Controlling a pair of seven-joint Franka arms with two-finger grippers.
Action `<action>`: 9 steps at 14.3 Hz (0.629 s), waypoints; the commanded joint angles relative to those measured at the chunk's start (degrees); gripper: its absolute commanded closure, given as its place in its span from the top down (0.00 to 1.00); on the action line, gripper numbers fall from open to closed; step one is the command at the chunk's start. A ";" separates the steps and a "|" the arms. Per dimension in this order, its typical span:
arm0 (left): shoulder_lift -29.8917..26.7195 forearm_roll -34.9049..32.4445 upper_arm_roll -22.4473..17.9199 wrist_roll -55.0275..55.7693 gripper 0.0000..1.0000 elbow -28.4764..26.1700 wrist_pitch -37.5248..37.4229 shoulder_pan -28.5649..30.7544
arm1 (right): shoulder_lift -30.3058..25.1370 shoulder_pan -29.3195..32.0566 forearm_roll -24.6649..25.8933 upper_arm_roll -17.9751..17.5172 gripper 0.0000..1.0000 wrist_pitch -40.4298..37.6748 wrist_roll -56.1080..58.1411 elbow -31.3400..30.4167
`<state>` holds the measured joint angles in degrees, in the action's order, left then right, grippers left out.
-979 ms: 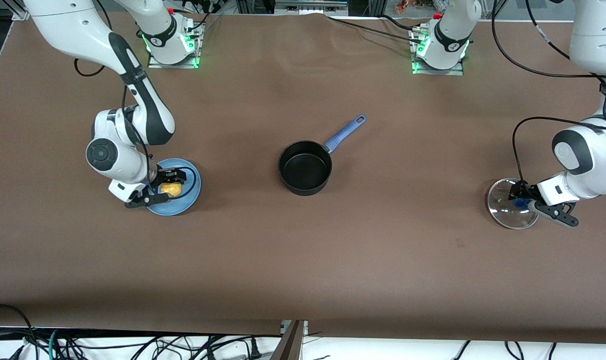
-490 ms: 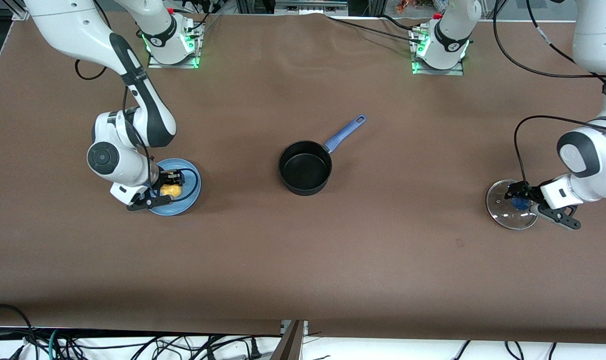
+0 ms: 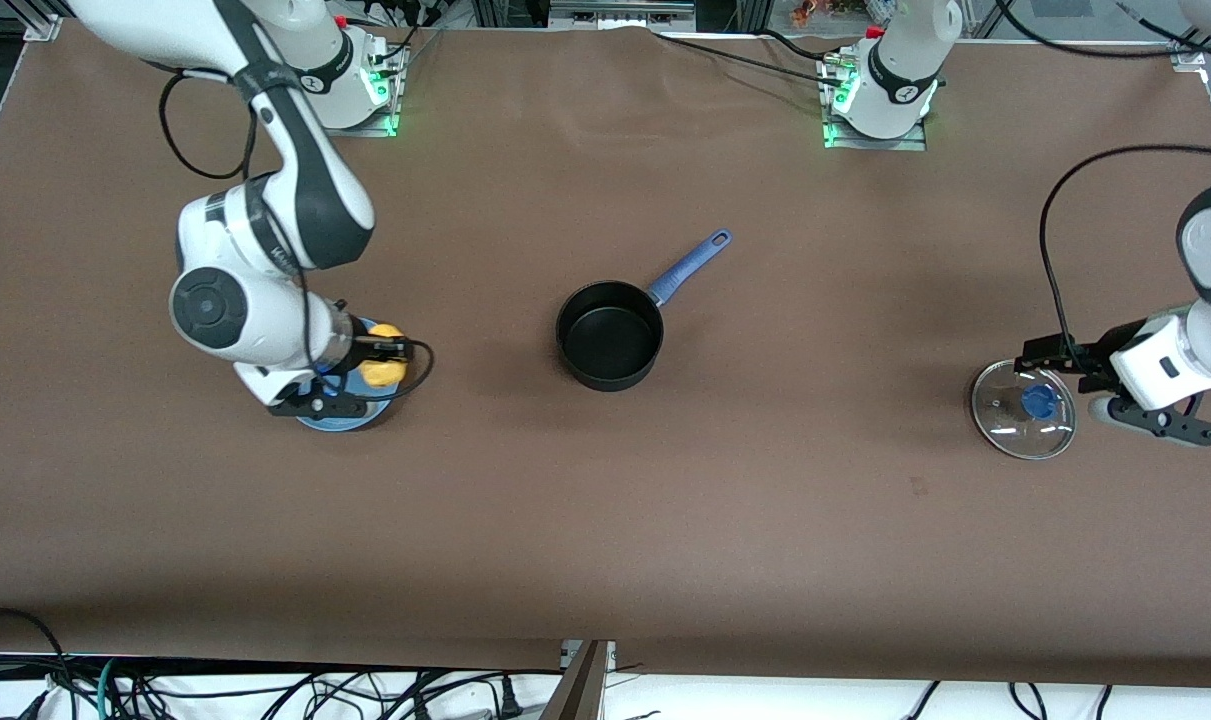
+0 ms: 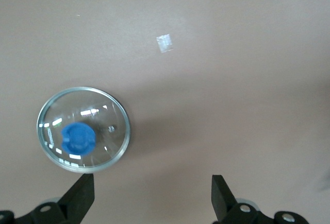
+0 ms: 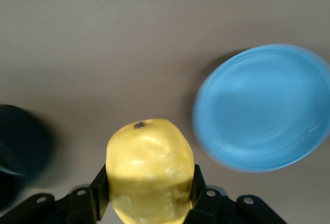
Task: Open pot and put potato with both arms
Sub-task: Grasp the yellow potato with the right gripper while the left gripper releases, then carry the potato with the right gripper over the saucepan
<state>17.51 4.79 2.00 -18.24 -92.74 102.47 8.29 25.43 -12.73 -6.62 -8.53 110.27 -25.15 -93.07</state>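
The lid (image 3: 1024,408) lies flat on the table at the left arm's end, knob (image 4: 78,138) up; the left gripper (image 3: 1070,362) hangs well above and beside it, fingers spread wide and holding nothing; the lid is off, so the opening step reads as done, and this arm is moving up and away from the lid.

The right gripper (image 3: 390,357) is up over the rim of the blue plate (image 3: 337,419) at the right arm's end, clamped on the potato (image 3: 379,368); the right wrist view shows both fingers (image 5: 100,185) pressed against the potato's (image 5: 149,170) flanks, with the plate (image 5: 260,108) below and to one side of the hand, empty.

The pot (image 3: 610,334) stands open mid-table, well apart from the hand toward the left arm's end, its blue handle (image 3: 687,266) angled toward the bases.

Judgement: the step in hand is the carry to the pot; the potato is lumpy and could slip, so the grip should hold firm; bring the hand over the middle of the pot's mouth, clear of the rim, lower it, then release.
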 commanded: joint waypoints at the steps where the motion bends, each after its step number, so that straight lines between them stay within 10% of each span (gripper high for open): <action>1: -5.98 -2.16 1.51 8.98 1.00 -0.25 -5.42 -0.91 | 2.51 -3.69 -5.58 0.09 0.30 -0.84 -11.28 5.16; 9: -11.97 -5.41 5.03 17.09 1.00 6.07 -20.36 -2.49 | 13.58 -18.99 -7.36 0.26 0.30 14.16 -43.64 12.47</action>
<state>4.97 1.28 6.49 -2.56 -89.41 85.32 5.83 35.35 -29.27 -13.76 -8.86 121.21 -64.16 -83.24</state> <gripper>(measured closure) 0.000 0.366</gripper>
